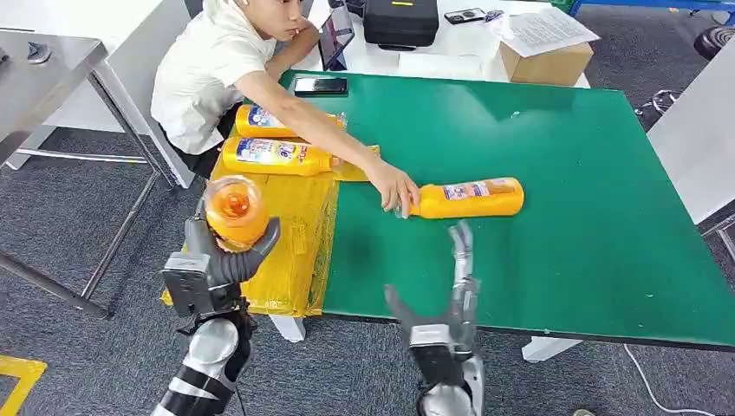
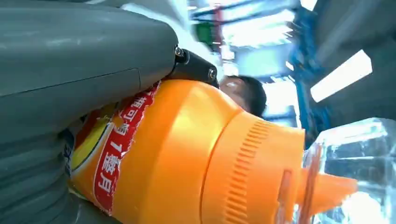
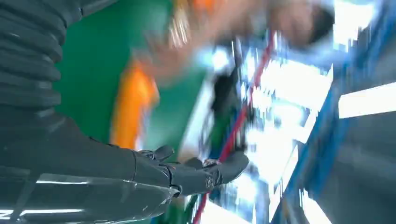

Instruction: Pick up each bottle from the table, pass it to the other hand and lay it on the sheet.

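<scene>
1. Grey carpet floor surrounds a green table (image 1: 563, 217), taken here as the landmark; a steel bench stands well off its left side.
2. Right hand (image 1: 451, 295): at the table's near edge, fingers apart and raised, holding nothing. In the right wrist view its dark fingers (image 3: 187, 175) are spread, with a blurred orange shape on green beyond.
3. Left hand (image 1: 227, 260): off the table's near left corner, fingers wrapped round an upright orange bottle (image 1: 236, 210), cap end up. In the left wrist view the grey thumb lies against the bottle's label, with the ribbed orange collar and clear cap in close-up.
4. Yellow sheet (image 1: 290, 234): draped over the table's left edge, directly beyond the left hand.
5. Loose orange bottle (image 1: 468, 198): lying on its side on the table's middle, just beyond the right hand, cap end toward the sheet.
6. Person's hand (image 1: 394, 186): touching the cap end of that loose bottle; the person sits at the table's far left corner.
7. Two more orange bottles (image 1: 277, 156) (image 1: 264, 120): lying side by side on the sheet's far part.
8. Black phone (image 1: 321, 85): at the table's far edge.
9. Cardboard box (image 1: 546, 61) and black case (image 1: 400, 22): on a white desk beyond the table.
</scene>
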Motion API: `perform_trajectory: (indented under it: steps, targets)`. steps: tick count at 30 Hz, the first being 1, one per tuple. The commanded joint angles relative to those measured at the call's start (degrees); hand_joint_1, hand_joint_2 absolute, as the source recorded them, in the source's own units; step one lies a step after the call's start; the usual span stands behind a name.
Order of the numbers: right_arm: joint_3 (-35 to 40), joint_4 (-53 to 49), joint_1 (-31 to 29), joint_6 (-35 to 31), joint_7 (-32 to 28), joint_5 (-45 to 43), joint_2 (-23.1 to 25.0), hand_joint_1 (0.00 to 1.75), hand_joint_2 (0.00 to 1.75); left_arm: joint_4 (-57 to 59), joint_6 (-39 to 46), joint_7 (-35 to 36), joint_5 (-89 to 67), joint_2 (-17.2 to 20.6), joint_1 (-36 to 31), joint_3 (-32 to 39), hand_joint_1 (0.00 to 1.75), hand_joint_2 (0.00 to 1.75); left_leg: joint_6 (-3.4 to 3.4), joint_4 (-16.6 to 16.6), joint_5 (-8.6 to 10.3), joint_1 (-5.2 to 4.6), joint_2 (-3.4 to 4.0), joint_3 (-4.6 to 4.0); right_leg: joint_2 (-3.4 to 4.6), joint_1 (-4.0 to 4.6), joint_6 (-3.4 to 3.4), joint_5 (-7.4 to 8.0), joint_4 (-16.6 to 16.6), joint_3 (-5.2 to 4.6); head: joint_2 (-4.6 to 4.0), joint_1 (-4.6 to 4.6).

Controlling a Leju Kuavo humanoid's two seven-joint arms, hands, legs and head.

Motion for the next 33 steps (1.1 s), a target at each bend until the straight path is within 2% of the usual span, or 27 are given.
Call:
perform_trajectory:
  steps: [1, 3, 4, 5, 7, 10, 11, 14, 19, 25, 26, 27, 31, 32, 33]
  targets:
    - [-21.80, -16.57, 2.56, -0.20, 0.11, 0.91, 6.61, 0.00, 0.00, 6.48, -0.43, 2.30, -4.65, 2.76, -3.99, 0.86, 1.75, 1.75, -0.09, -0.03, -0.04, 0.01, -0.02, 0.17, 0.00, 0.01, -0.09, -0.05, -0.01, 0.19, 0.00, -0.02]
    - [-23.92, -17.94, 2.19, -0.20, 0.11, -0.28, 6.61, 0.00, 0.00, 6.84, -1.08, 4.05, -7.58, 3.17, -4.24, 0.10, 1.75, 1.75, -0.09, -0.02, -0.02, -0.01, -0.03, 0.12, -0.07, 0.00, -0.08, -0.05, 0.00, 0.13, 0.00, -0.02]
    - [-23.01, -18.90, 1.97, -0.20, 0.11, -0.15, 6.61, 0.00, 0.00, 10.34, -2.77, 8.89, -16.61, 5.13, -5.96, -3.28, 1.75, 1.75, -0.08, -0.01, -0.01, -0.02, -0.07, 0.10, -0.11, -0.01, -0.08, -0.05, 0.01, 0.11, 0.00, -0.02]
    - [-21.69, -18.12, 1.95, -0.20, 0.11, -0.15, 6.43, 0.00, 1.75, 12.39, -4.68, 11.06, -19.93, 5.31, -6.90, -3.93, 1.75, 1.75, -0.06, -0.03, 0.02, -0.04, -0.03, 0.06, -0.10, -0.02, -0.06, -0.02, 0.00, 0.06, 0.00, -0.02]
    - [-19.98, -16.16, 1.38, -0.20, 0.11, -1.36, 5.45, 0.00, 1.75, 16.98, -7.88, 12.74, -23.29, 5.21, -8.43, -4.28, 1.75, 1.75, -0.08, -0.04, 0.01, -0.02, -0.02, 0.13, -0.09, -0.01, -0.08, -0.03, -0.02, 0.12, 0.00, -0.04]
    - [-13.75, -10.80, 0.12, -0.20, 0.11, -4.16, 2.56, 0.00, 1.75, 32.86, -11.67, 13.79, -33.42, 4.51, -14.80, -6.33, 1.75, 1.75, -0.09, -0.11, 0.03, 0.00, 0.02, 0.26, -0.03, 0.01, -0.08, 0.02, -0.11, 0.27, 0.00, -0.02]
    - [-12.59, -9.34, -0.57, -0.20, 0.11, -3.55, 3.81, 0.00, 1.75, 31.21, -11.56, 15.08, -32.46, 7.45, -13.46, -10.65, 1.75, 1.75, -0.11, -0.18, 0.05, 0.02, 0.01, 0.37, -0.03, 0.03, -0.11, 0.04, -0.18, 0.38, 0.00, -0.04]
    - [-8.43, -5.80, -1.12, -0.20, 0.11, -6.99, 0.54, 0.00, 1.75, 43.22, -18.68, 16.39, -33.67, 4.37, -20.73, -8.73, 1.75, 1.75, -0.11, -0.10, 0.04, 0.03, 0.14, 0.26, 0.08, 0.04, -0.09, 0.06, -0.11, 0.26, 0.00, -0.02]
    - [-4.01, -2.78, -1.57, -0.20, 0.11, -10.04, -1.45, 0.00, 1.75, 48.89, -24.33, 19.11, -36.79, 4.31, -24.16, -8.66, 1.75, 1.75, -0.14, -0.08, 0.08, 0.05, 0.16, 0.25, 0.13, 0.05, -0.07, 0.07, -0.09, 0.27, 0.00, -0.04]
    - [-3.23, -2.19, -1.69, -0.20, 0.11, -10.53, -1.87, 0.00, 1.75, 49.69, -25.30, 19.67, -36.30, 3.78, -24.36, -7.96, 1.73, 1.75, -0.15, -0.09, 0.07, 0.03, 0.22, 0.46, 0.20, 0.03, -0.07, 0.07, -0.07, 0.44, 0.00, -0.02]
    - [-2.45, -1.66, -1.76, -0.20, 0.11, -11.30, -2.09, 0.00, 1.75, 50.21, -26.03, 20.02, -35.54, 3.33, -24.36, -6.92, 0.70, 1.75, -0.20, -0.10, 0.06, 0.06, 0.27, 0.55, 0.26, 0.07, -0.12, 0.09, -0.10, 0.51, 0.00, -0.02]
    - [-2.33, -1.58, -1.75, -0.20, 0.11, -11.36, -2.10, 0.00, 1.75, 50.33, -26.17, 20.15, -35.37, 3.25, -24.35, -6.72, 0.12, 1.75, -0.16, -0.08, 0.06, 0.05, 0.22, 0.51, 0.20, 0.05, -0.07, 0.08, -0.07, 0.48, 0.00, -0.02]
    - [-2.33, -1.58, -1.75, -0.20, 0.11, -11.36, -2.10, 0.00, 1.75, 50.33, -26.17, 20.15, -35.37, 3.25, -24.35, -6.72, 0.12, 1.75, -0.16, -0.08, 0.06, 0.05, 0.22, 0.51, 0.20, 0.05, -0.07, 0.08, -0.07, 0.48, 0.00, -0.02]
    - [-2.33, -1.58, -1.75, -0.20, 0.11, -11.36, -2.10, 0.00, 1.75, 50.33, -26.17, 20.15, -35.37, 3.25, -24.35, -6.72, 0.02, 1.75, -0.16, -0.08, 0.06, 0.05, 0.22, 0.51, 0.20, 0.05, -0.07, 0.08, -0.07, 0.48, 0.00, -0.02]
    - [-2.33, -1.58, -1.75, -0.20, 0.11, -11.36, -2.10, 0.00, 1.75, 50.33, -26.17, 20.15, -35.37, 3.25, -24.35, -6.72, 0.02, 1.75, -0.16, -0.08, 0.06, 0.05, 0.22, 0.51, 0.20, 0.05, -0.07, 0.08, -0.07, 0.48, 0.00, -0.02]
